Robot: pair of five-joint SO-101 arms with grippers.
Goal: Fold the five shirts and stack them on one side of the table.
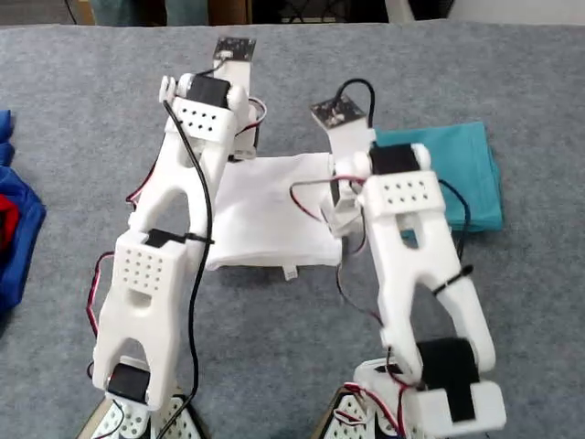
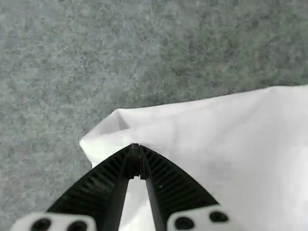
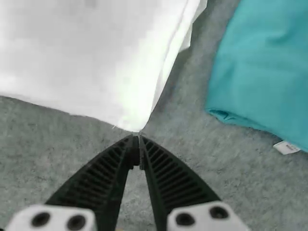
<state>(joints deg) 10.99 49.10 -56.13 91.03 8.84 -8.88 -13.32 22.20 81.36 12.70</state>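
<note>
So, both hands clenched at corners of the white shirt.
Left hand (image 2: pixel 134 161) has its fingertips pressed together over a far corner of the white shirt (image 1: pixel 274 210), where the cloth lies doubled; whether any fabric is nipped between them cannot be told. Right hand (image 3: pixel 138 144) is likewise closed tight, its tips meeting just at a near corner of the same shirt, on the side facing the teal shirt (image 1: pixel 466 174). The white shirt lies folded flat on the grey worktop (image 1: pixel 73 110) between the two arms. The teal one lies folded just beside it. A blue and red cloth (image 1: pixel 14 229) sits well apart at the worktop's edge.
</note>
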